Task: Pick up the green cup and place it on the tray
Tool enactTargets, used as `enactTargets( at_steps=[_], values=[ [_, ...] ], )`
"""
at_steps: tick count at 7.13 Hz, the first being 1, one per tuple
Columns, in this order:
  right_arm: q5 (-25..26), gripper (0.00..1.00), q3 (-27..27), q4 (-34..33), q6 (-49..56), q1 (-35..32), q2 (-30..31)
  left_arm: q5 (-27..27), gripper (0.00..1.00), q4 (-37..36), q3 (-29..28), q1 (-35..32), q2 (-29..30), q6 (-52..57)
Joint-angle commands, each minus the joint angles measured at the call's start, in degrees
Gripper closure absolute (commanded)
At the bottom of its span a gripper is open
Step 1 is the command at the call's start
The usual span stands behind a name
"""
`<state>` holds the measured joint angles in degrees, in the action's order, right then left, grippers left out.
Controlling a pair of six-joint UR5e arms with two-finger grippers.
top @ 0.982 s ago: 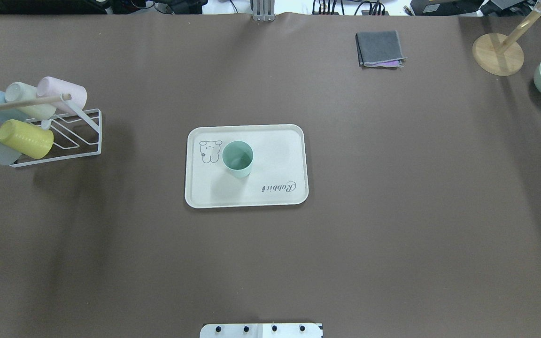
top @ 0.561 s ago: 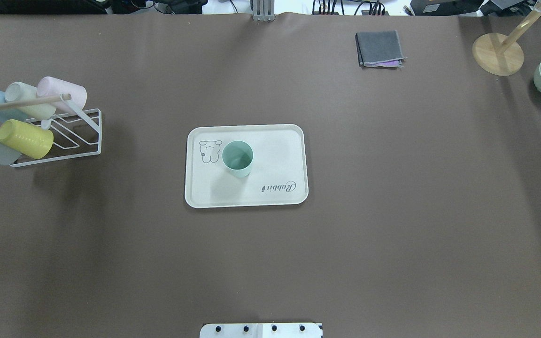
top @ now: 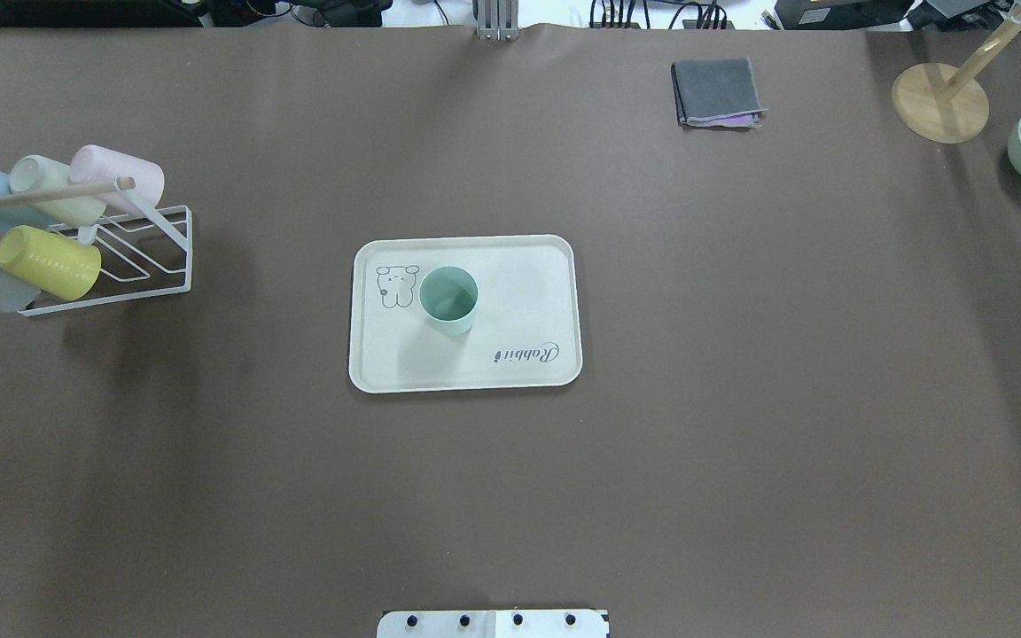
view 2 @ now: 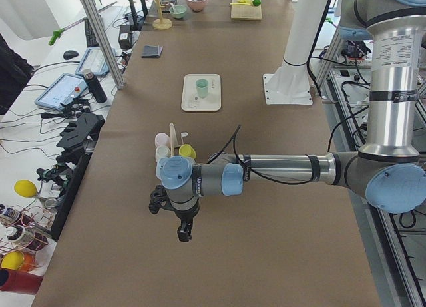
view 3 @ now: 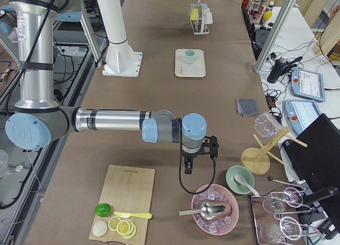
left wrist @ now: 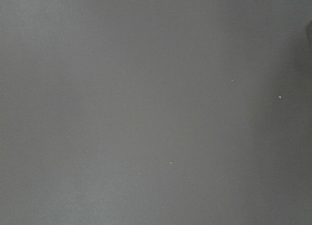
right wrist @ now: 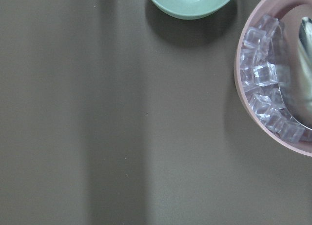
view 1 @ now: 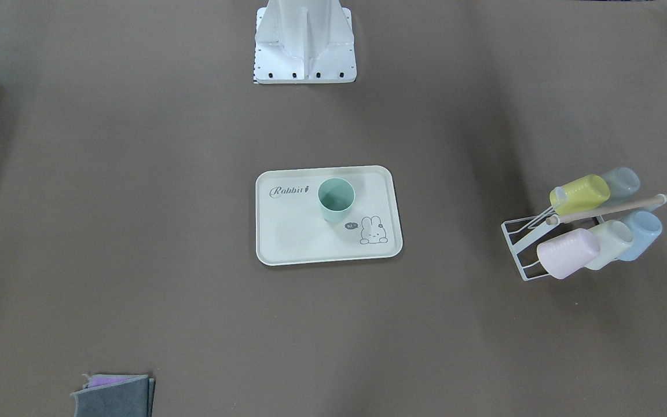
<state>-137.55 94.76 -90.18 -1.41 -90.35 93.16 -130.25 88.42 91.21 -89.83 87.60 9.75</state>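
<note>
On the brown desk (top: 741, 354), your cream tray (top: 519, 266) carries the green cup (top: 448, 301), upright beside the bunny drawing; the placing looks done, with nothing left. The left tool (view 2: 182, 232) and right tool (view 3: 188, 167) hang well apart from it, and you cannot tell whether they are spread or pressed together.

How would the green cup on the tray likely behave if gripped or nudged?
The green cup looks like empty plastic, so probably light and rigid. It stands upright, mouth up, on the smooth tray, so a nudge may slide it. Round-walled, it would likely roll if tipped.
</note>
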Motion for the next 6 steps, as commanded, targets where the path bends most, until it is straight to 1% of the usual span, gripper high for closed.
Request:
enactTargets(
  at_steps=[1, 6],
  values=[
    [0.09, 0.00, -0.02, 0.00, 0.00, 0.00, 0.00, 0.00, 0.02, 0.00, -0.07, 0.00, 0.03, 0.00],
    [0.00, 0.00, -0.98, 0.00, 0.00, 0.00, 0.00, 0.00, 0.02, 0.00, 0.02, 0.00, 0.03, 0.00]
  ],
)
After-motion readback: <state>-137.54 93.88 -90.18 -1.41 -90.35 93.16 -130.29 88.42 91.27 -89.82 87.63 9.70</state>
